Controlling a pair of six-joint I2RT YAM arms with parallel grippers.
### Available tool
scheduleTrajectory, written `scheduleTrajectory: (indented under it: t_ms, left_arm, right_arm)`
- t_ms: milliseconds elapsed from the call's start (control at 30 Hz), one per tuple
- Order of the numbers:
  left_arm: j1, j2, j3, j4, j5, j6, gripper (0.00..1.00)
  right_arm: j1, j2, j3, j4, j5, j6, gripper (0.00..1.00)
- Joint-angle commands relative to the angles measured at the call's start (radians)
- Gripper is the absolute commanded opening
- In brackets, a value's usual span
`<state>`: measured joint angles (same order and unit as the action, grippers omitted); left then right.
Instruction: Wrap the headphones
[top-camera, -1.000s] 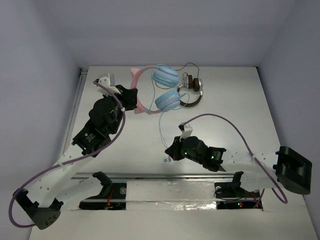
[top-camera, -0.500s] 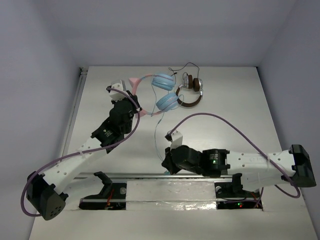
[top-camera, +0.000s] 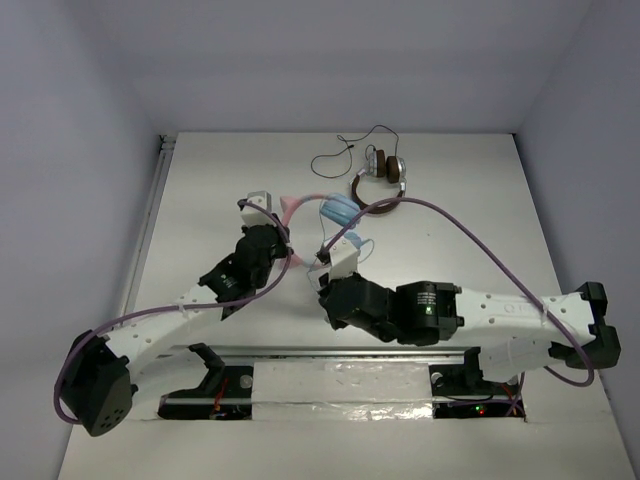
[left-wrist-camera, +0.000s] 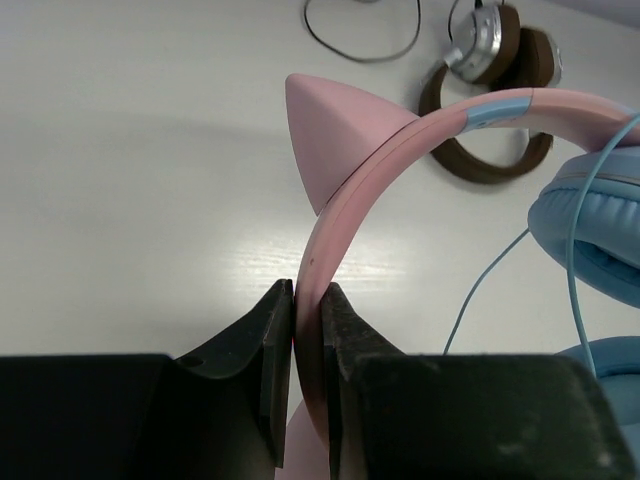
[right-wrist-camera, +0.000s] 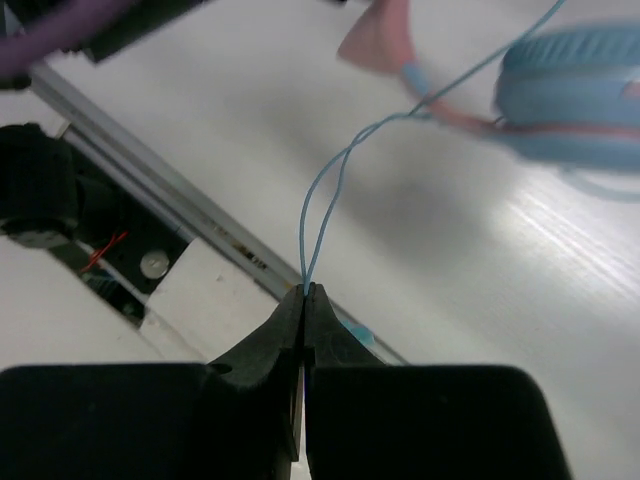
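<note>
Headphones (top-camera: 338, 210) are held up in the air over the middle of the white surface (top-camera: 200, 200), a little left of centre, between the two arms. Pink headband (left-wrist-camera: 340, 200) is arching up and away from the left hand (left-wrist-camera: 307, 295), one pointed cat ear (left-wrist-camera: 335, 130) standing out from its outer curve. Light blue ear cups (right-wrist-camera: 575, 95) are on the right side of the band, one just behind the other in the overhead view. Thin light blue cable (right-wrist-camera: 325, 215) is running from the cups down toward the near edge as a doubled strand, two lines converging into the right hand (right-wrist-camera: 305, 292). Left hand is clamping the headband edge-on, a finger pressing on each side of the pink strip. Right hand is pinching the doubled cable at its very tips, jaws together with only the thin strand between them. Right arm is reaching in from the right, its wrist lying just near-side of the cups; left arm is reaching in from the near left corner. Farther back, well apart from the pink pair, brown-and-silver headphones (top-camera: 385, 178) are lying flat, with a black cable (top-camera: 335, 158) looping off to their left. A metal rail (right-wrist-camera: 130, 160) is running along the near edge under the right hand.
</note>
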<state>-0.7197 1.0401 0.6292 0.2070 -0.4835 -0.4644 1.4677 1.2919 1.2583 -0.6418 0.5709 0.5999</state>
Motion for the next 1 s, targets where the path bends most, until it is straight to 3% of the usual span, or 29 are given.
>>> scheduleTrajectory:
  t_ms: [0, 167, 667, 967]
  left_arm:
    - [-0.018, -0.022, -0.013, 0.163, 0.101, -0.042, 0.0]
    - [-0.084, -0.009, -0.031, 0.16, 0.112, -0.023, 0.0]
    - [-0.113, -0.052, -0.054, 0.037, 0.131, -0.02, 0.0]
    - [-0.124, -0.101, -0.052, -0.03, 0.128, -0.025, 0.0]
  right_arm:
    - [0.005, 0.03, 0.082, -0.042, 0.168, -0.089, 0.0]
    - [-0.013, 0.058, 0.119, 0.008, 0.213, -0.179, 0.0]
    - [-0.145, -0.016, 0.099, 0.063, 0.342, -0.334, 0.0]
    - [-0.231, -0.066, 0.046, 0.183, 0.376, -0.445, 0.0]
